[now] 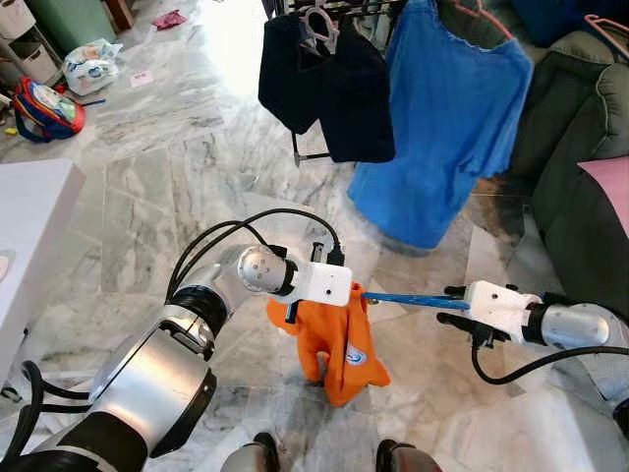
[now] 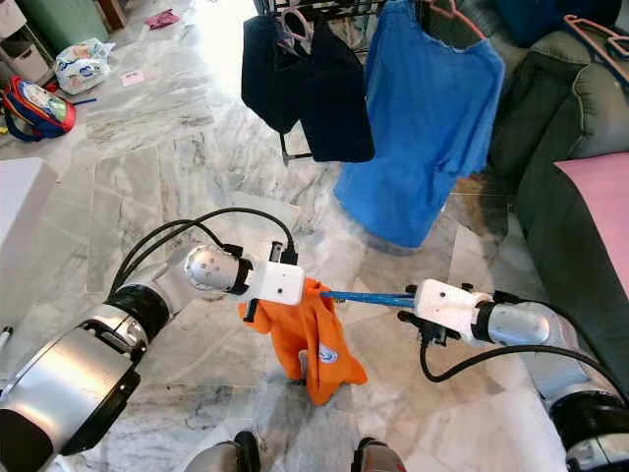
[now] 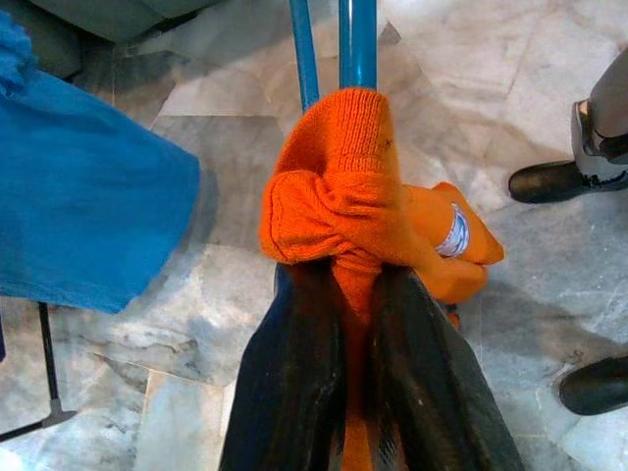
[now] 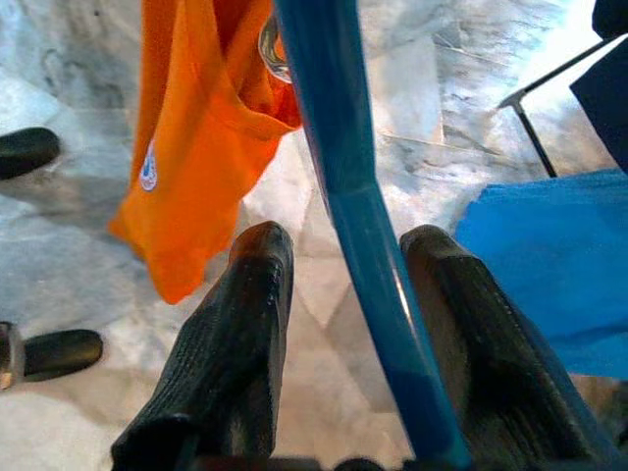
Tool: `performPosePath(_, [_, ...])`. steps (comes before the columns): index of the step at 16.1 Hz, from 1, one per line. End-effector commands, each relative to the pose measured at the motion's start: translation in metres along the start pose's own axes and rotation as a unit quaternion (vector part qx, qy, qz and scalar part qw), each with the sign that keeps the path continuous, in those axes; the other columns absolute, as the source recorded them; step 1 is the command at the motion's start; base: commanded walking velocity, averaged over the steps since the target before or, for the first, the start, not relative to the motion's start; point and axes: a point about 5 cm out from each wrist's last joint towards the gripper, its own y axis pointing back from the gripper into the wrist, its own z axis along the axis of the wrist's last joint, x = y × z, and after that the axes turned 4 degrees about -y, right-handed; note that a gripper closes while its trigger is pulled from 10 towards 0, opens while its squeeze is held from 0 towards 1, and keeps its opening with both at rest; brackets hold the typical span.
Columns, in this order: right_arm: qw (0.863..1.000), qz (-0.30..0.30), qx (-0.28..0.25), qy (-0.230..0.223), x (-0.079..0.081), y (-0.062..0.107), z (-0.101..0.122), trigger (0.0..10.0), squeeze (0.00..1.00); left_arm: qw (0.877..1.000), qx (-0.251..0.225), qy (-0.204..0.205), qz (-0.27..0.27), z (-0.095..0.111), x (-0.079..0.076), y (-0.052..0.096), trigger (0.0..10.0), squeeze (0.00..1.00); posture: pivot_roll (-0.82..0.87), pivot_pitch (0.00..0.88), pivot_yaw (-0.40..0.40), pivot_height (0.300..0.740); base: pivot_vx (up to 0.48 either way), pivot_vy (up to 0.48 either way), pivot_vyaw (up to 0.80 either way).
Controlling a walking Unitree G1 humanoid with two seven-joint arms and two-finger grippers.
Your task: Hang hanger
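Note:
A blue hanger (image 1: 413, 300) is held level above the marble floor, and an orange garment (image 1: 339, 344) hangs from its left end. My left gripper (image 3: 353, 285) is shut on a bunched fold of that orange garment (image 3: 339, 196), right where it wraps the hanger's two blue bars (image 3: 358, 44). My right gripper (image 1: 454, 305) is open around the hanger's other end. In the right wrist view the blue bar (image 4: 343, 186) runs between the two black fingers (image 4: 245, 324). A drying rack (image 1: 334, 10) stands ahead, carrying dark clothes (image 1: 329, 84) and a blue shirt (image 1: 442, 118).
A dark green sofa (image 1: 580, 147) with a pink cushion (image 1: 611, 187) lines the right side. A white table (image 1: 29, 226) is at the left. A backpack (image 1: 44, 108) and a plastic bag (image 1: 90, 64) lie far left. My feet (image 1: 257, 454) are just below the garment.

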Motion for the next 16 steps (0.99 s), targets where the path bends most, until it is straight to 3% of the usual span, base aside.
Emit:
performPosePath(1, [1.0,-0.005,0.008,-0.012,0.009,-0.0052,-0.0051,10.0,0.0,1.0,0.006,0.011,0.006,-0.0039,-0.0022,0.0006,10.0,0.0,-0.15,0.196,0.074,0.74,0.0,0.0,0.0])
performPosePath(2, [1.0,-0.017,0.001,-0.024,0.0109,-0.0086,-0.0045,10.0,0.96,1.0,0.008,0.02,0.009,-0.0059,-0.0054,-0.0004,10.0,0.0,-0.15,0.194,0.077,0.74,0.0,0.0,0.0])
performPosePath(16, [1.0,-0.017,0.001,-0.024,0.0109,-0.0086,-0.0045,10.0,0.96,1.0,0.008,0.02,0.009,-0.0059,-0.0054,-0.0004,10.0,0.0,-0.15,0.194,0.077,0.74,0.0,0.0,0.0])
